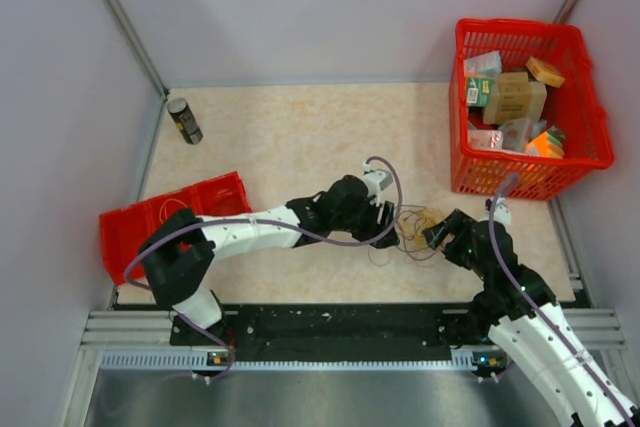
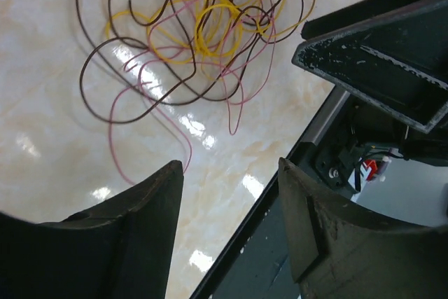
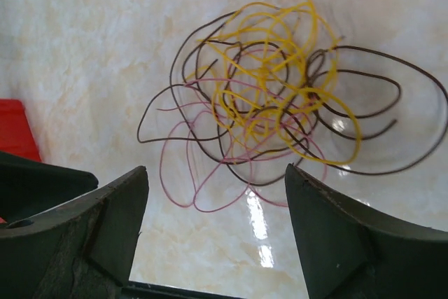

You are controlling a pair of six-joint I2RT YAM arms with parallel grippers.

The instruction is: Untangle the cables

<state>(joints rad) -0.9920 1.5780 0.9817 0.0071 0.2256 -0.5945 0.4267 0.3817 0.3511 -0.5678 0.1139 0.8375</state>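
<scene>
1 tangle (image 3: 273,103), wires in 3 colours: yellow, brown, pink. 2 red baskets: left basket (image 1: 215,197), right basket (image 1: 590,117). 1 can (image 1: 184,120). 2 claws: left claw (image 2: 227,173), right claw (image 3: 217,176).

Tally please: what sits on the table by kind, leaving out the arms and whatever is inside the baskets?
Red baskets: 2 (far right, near left)
Dark can: 1
Tangle of thin wires: 1
Total: 4
</scene>
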